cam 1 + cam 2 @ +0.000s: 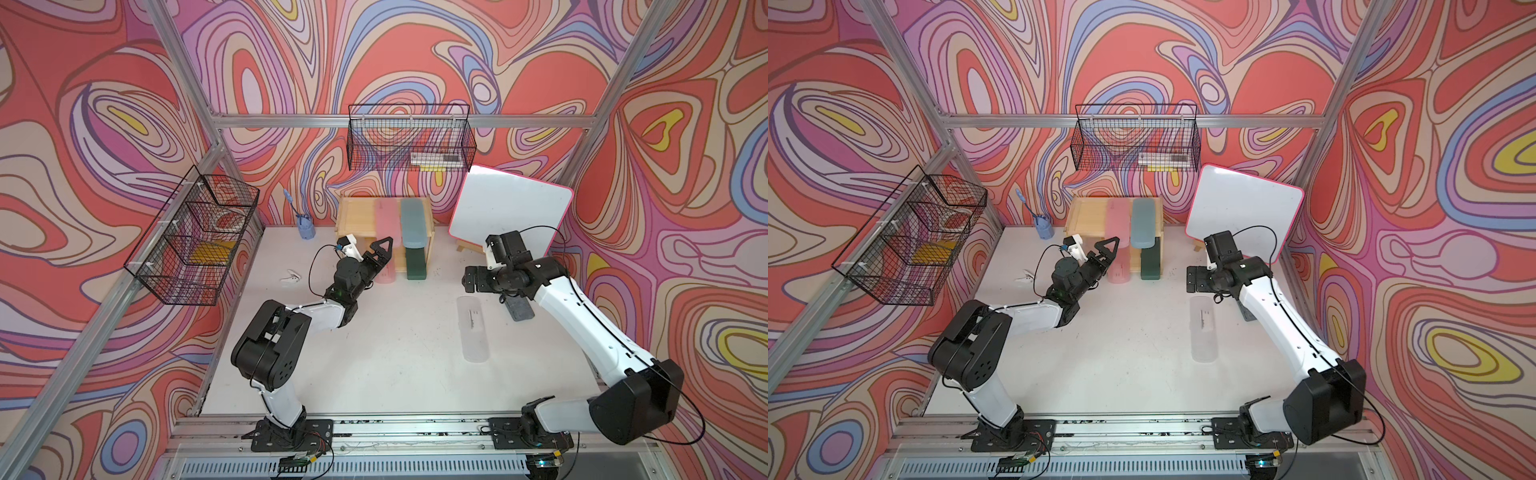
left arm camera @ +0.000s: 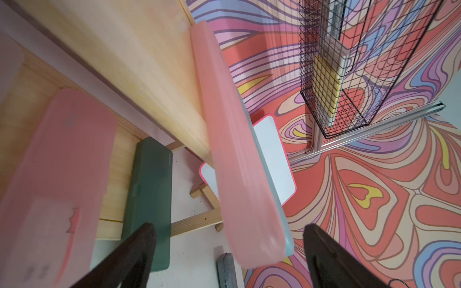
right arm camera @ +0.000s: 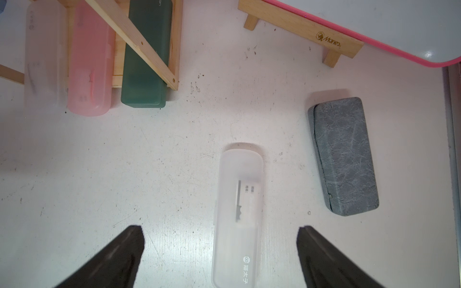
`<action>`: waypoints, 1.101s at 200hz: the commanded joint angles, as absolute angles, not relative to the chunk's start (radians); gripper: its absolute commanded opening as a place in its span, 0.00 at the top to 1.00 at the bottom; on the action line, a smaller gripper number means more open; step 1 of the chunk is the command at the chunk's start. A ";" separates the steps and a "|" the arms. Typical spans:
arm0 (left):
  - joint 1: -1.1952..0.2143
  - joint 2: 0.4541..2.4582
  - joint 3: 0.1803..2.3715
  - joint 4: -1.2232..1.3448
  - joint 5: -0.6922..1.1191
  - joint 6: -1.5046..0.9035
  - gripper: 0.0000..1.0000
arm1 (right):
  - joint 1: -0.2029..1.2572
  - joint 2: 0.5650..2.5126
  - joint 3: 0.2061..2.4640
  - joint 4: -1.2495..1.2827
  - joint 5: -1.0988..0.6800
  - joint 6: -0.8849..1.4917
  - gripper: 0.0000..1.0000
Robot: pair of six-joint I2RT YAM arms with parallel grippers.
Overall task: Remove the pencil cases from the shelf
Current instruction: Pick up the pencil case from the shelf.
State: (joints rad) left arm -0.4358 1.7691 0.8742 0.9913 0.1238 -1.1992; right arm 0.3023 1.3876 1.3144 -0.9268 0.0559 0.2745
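- The left gripper (image 1: pixel 383 249) has its jaws spread wide and holds nothing. In the left wrist view its dark fingers (image 2: pixel 142 246) stand either side of the near end of the upper pink case (image 2: pixel 239 174), with a gap on both sides.
- This case lies on the top tray of the shelf (image 1: pixel 353 216). Its long axis runs from the back wall toward the robot, and its rounded end overhangs the front rim, pointing at the fingers.
- The teal case (image 1: pixel 413 222) lies parallel, just beside it.
- On the lower tier sit the lower pink case (image 1: pixel 384 272), the dark green case (image 1: pixel 417 264) and a whitish case (image 3: pixel 42 54), all lying the same way.
- The right gripper (image 1: pixel 471 279), also spread and empty, hovers over another whitish case, the clear case (image 1: pixel 473 328), on the table (image 1: pixel 374 374), well apart from the shelf.
- The left arm is nearer, so closing across the case's narrow width looks like the coming move.
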 commanded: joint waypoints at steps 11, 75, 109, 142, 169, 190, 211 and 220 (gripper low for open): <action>-0.428 1.805 0.932 1.060 0.097 -1.227 0.26 | 0.304 1.408 1.335 -0.910 0.061 0.261 0.02; -0.427 1.803 0.925 1.083 0.083 -1.248 0.74 | 0.304 1.415 1.333 -0.906 0.057 0.262 0.02; -0.427 1.785 0.897 1.087 0.086 -1.252 0.95 | 0.304 1.410 1.331 -0.905 0.048 0.266 0.02; -0.427 1.710 0.779 1.167 0.051 -1.280 0.99 | 0.304 1.385 1.334 -0.902 0.008 0.270 0.02; -0.436 1.546 0.698 1.091 0.076 -1.137 0.99 | 0.327 1.337 1.363 -0.887 -0.056 0.295 0.02; -0.476 1.363 0.629 0.973 0.079 -0.982 0.99 | 0.400 1.292 1.392 -0.836 -0.110 0.343 0.02; -0.585 1.147 0.592 0.736 -0.015 -0.760 0.98 | 0.534 1.287 1.435 -0.761 -0.137 0.411 0.02; -0.648 1.066 0.573 0.643 -0.092 -0.687 0.98 | 0.590 1.297 1.454 -0.719 -0.151 0.444 0.02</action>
State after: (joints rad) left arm -0.5285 1.2621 0.5980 0.8841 0.0341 -0.9863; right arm 0.4725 1.3064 1.3952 -0.8448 -0.0807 0.3500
